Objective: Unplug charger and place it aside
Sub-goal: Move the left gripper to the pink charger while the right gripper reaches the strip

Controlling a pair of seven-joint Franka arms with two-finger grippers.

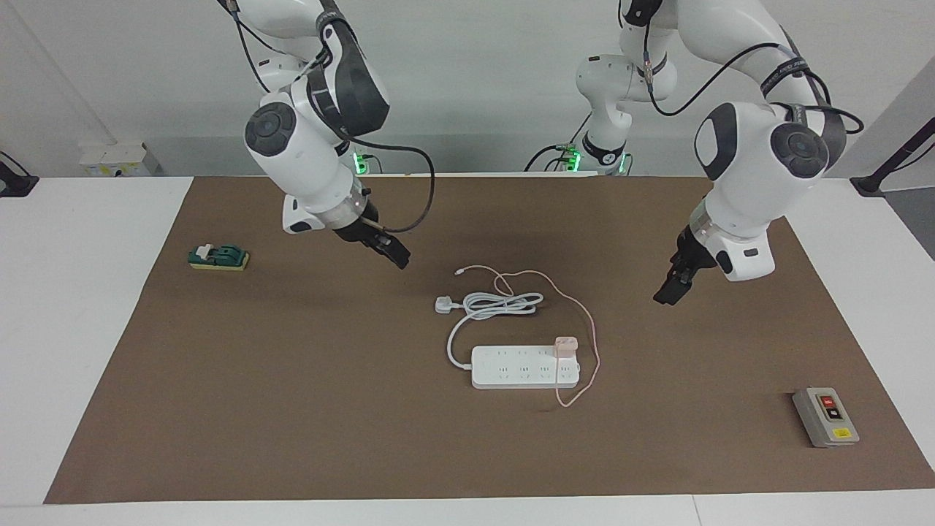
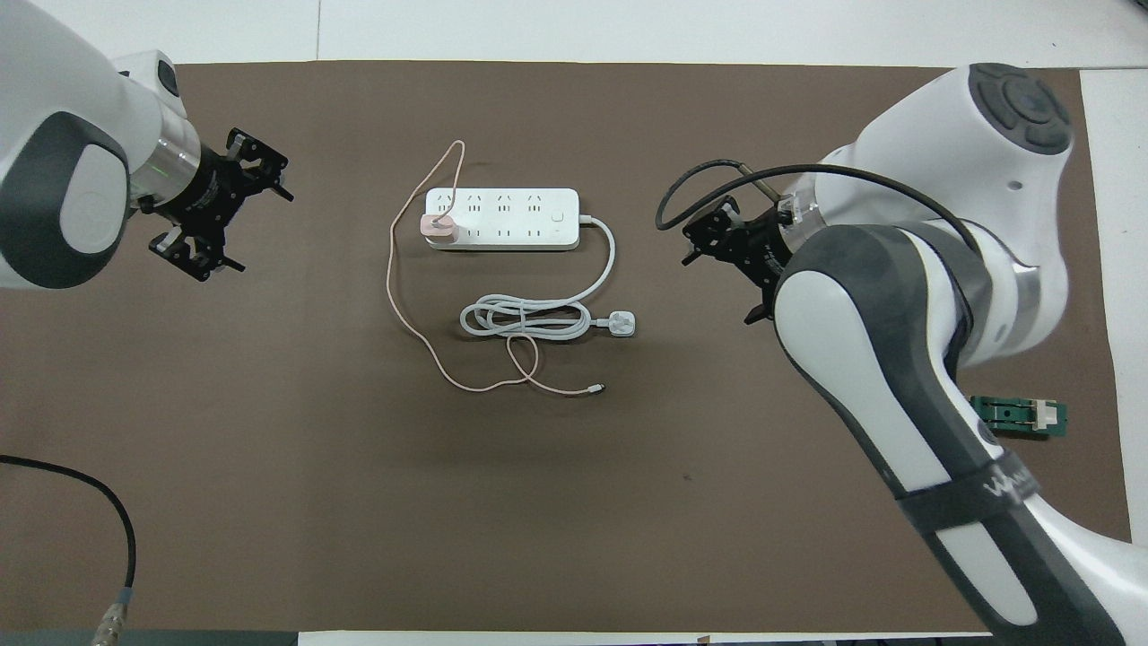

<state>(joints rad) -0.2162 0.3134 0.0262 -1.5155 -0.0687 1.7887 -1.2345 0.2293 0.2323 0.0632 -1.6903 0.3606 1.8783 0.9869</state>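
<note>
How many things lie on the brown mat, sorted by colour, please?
Pink: 1, the charger, plugged into the strip
White: 1, the power strip with its coiled cord
Green: 1, the switch toward the right arm's end
Grey: 1, the button box toward the left arm's end
Total: 4

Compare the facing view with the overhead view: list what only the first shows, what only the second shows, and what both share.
Only the facing view shows the grey button box at the left arm's end of the mat.

Only the overhead view shows the left pincer with its fingers spread.

Both show the pink charger plugged into the power strip, the coiled white cord, the green switch, and the right pincer, raised and holding nothing.
</note>
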